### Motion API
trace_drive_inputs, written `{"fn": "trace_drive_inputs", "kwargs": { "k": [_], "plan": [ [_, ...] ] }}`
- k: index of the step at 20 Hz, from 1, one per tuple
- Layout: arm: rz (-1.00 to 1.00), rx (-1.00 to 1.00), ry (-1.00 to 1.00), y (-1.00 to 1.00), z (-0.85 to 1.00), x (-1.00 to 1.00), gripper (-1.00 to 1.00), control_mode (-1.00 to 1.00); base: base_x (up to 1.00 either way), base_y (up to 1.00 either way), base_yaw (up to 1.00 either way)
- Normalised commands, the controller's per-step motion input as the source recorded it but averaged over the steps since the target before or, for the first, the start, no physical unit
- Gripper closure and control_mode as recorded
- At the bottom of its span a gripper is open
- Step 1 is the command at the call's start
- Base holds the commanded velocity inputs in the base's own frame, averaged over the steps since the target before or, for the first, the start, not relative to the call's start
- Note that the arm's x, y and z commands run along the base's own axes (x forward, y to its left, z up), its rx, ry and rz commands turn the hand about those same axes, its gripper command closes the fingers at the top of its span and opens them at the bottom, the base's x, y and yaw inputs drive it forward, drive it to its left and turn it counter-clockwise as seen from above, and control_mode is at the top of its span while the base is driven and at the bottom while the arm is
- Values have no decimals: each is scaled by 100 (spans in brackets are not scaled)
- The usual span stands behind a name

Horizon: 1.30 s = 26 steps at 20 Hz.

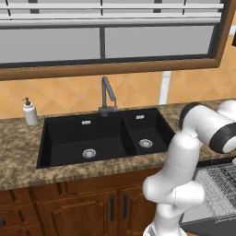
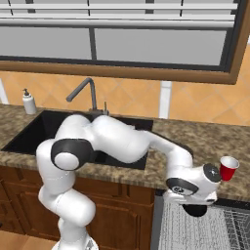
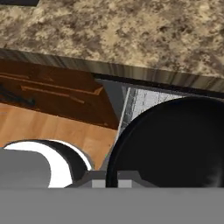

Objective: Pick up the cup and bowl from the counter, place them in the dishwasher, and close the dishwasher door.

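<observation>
One red cup with a white rim stands upright on the brown speckled counter, to the right of the black double sink and close to the counter's near edge. One black bowl, round and dark, fills the lower right of the hand view, with the gripper right at its rim; in the right base view its dark underside shows as a rounded shape just under the hand, above the dishwasher. The fingertips are barely visible against the bowl's edge, so whether they are clamped on it cannot be told for sure. The dishwasher sits below the counter to the right of the wooden cabinets, and its light grey wire rack is pulled out, its bars visible beneath the hand. One grey faucet rises behind the sink, which has two basins, each with a round drain. One white soap dispenser stands on the counter at the far left, beside the sink.
</observation>
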Motion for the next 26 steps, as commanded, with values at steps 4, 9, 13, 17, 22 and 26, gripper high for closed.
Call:
{"fn": "trace_drive_inputs", "kwargs": {
  "k": [4, 9, 13, 17, 22, 26],
  "plan": [
    [38, 36, -4, -34, -33, -63, 100, -100, 0, 0, 0],
    [28, 24, -13, -13, -36, -6, 100, -100, 0, 0, 0],
    [9, 20, -18, 0, -13, -1, 100, -100, 0, 0, 0],
    [5, 21, -18, 0, -24, -6, 100, -100, 0, 0, 0],
    [8, 12, -9, 8, -43, -4, 100, -100, 0, 0, 0],
    [2, 1, 0, 0, -57, 23, 100, -100, 0, 0, 0]
  ]
}}
